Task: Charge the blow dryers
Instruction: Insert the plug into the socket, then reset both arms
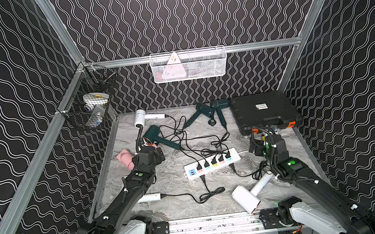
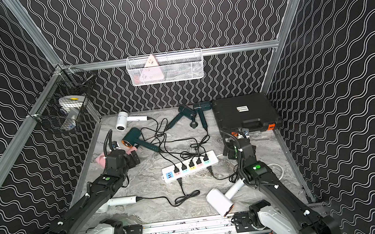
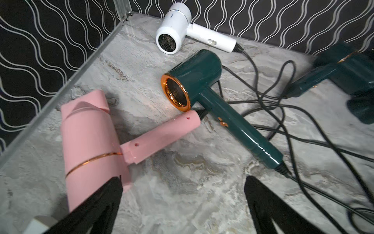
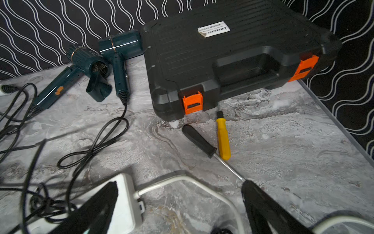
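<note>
A: Hovering beside the pink dryer [image 3: 89, 141], does the left gripper [image 3: 183, 180] hold it?
B: No: its jaws stand apart, as do those of the right gripper [image 4: 180, 183] (both empty); other dryers [image 1: 156, 132] lie around the strip [image 1: 212, 165].

Hair dryers and tangled black cords [image 1: 184, 135] lie strewn over a grey marbled tabletop [image 1: 171, 187]. A white power strip [image 1: 214, 167] lies slantwise at its middle, with five black plugs in the far row of coloured sockets and two more at the near edge. A small white dryer [image 1: 140, 118] lies in the far left corner, a copper-ringed teal dryer [image 1: 157, 133] just nearer, and a pink dryer [image 1: 125, 158] by the left edge. A second teal dryer [image 1: 201, 111] and a third teal dryer [image 1: 219, 105] lie together at the back beside a shut black case [image 1: 263, 110] with orange latches. Just before the case, a black-handled screwdriver [image 4: 199, 140] and a yellow-handled screwdriver [image 4: 222, 139] lie close together. Near the front edge lies a large white dryer [image 1: 245, 199]. Another white dryer's handle [image 1: 151, 197] shows at front left, its head hidden.
</note>
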